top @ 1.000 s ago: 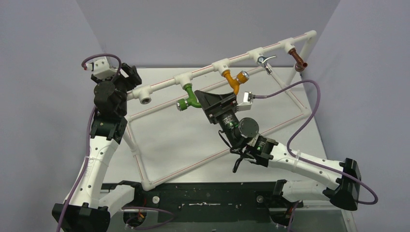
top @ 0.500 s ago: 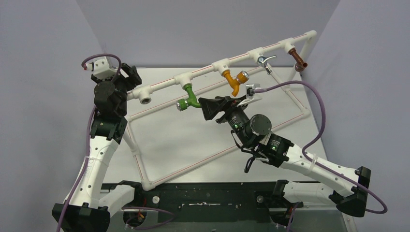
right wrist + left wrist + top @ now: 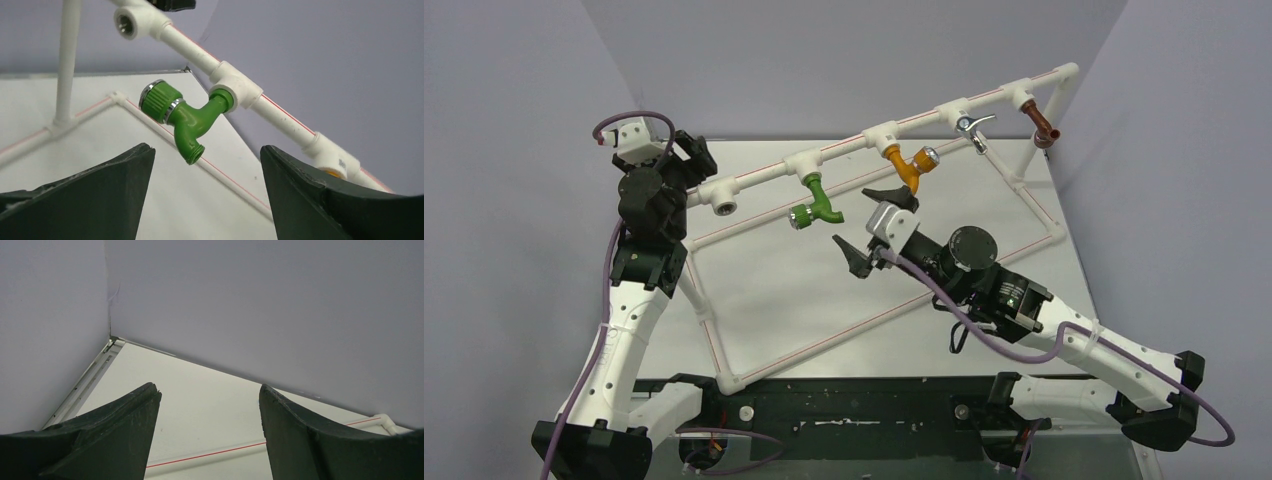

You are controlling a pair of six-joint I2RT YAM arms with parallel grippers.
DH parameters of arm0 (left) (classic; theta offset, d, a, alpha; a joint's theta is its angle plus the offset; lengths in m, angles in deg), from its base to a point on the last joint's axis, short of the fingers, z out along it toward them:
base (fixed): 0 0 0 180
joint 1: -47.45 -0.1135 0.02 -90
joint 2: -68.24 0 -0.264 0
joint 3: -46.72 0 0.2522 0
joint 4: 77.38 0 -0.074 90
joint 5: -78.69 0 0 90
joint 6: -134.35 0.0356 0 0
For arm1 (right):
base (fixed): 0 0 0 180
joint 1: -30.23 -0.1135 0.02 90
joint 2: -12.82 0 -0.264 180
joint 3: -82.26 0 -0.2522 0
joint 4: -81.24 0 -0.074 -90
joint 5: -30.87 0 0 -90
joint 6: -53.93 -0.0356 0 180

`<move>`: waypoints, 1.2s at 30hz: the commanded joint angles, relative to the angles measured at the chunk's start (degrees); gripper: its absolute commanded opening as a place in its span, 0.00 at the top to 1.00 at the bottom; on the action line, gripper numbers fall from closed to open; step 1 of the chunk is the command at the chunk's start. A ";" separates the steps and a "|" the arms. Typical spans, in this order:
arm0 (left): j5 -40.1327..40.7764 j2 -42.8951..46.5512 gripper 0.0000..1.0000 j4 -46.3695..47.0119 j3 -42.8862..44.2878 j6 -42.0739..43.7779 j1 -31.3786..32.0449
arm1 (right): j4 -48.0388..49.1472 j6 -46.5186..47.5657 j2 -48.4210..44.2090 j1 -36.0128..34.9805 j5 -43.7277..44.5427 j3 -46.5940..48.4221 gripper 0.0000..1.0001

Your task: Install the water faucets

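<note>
Right hand (image 3: 873,224) backs off toward 4 o'clock, jaws apart, empty. Green faucet (image 3: 817,204) prob light, stiff, slick; grab by knob (image 3: 801,216).

No legible text anywhere (tiny print on one pipe fitting (image 3: 331,154) is unreadable).

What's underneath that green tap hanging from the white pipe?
Below the green tap, only the white table and a red-striped frame pipe lying on it. The tap's inlet end is hidden inside the tee fitting.
</note>
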 commanded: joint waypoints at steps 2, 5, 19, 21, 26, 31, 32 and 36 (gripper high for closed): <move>-1.69 -3.32 0.30 -15.24 -4.63 1.53 0.05 | -9.33 31.46 -1.26 -0.40 -9.80 2.55 0.21; -1.78 -3.32 0.30 -15.21 -4.66 1.56 0.09 | -8.34 39.99 -1.64 -0.39 -8.25 1.04 0.20; -1.87 -3.65 0.30 -15.24 -4.55 1.57 0.09 | -1.42 60.30 5.33 -7.35 8.27 -0.11 0.19; -1.86 -3.62 0.30 -15.25 -4.60 1.57 0.10 | 2.17 62.54 6.54 -7.87 9.79 -0.70 0.19; -1.83 -3.51 0.30 -15.28 -4.58 1.57 0.09 | 10.27 67.23 9.71 -8.56 14.69 -2.16 0.21; -1.78 -3.40 0.30 -15.24 -4.62 1.57 0.10 | 17.62 70.50 12.64 -8.55 17.37 -3.65 0.25; -1.80 -3.40 0.30 -15.25 -4.59 1.57 0.09 | 18.18 70.86 13.27 -8.51 17.27 -3.60 0.26; -1.81 -3.40 0.30 -15.26 -4.59 1.58 0.09 | 19.00 70.43 14.58 -8.22 16.58 -2.99 0.30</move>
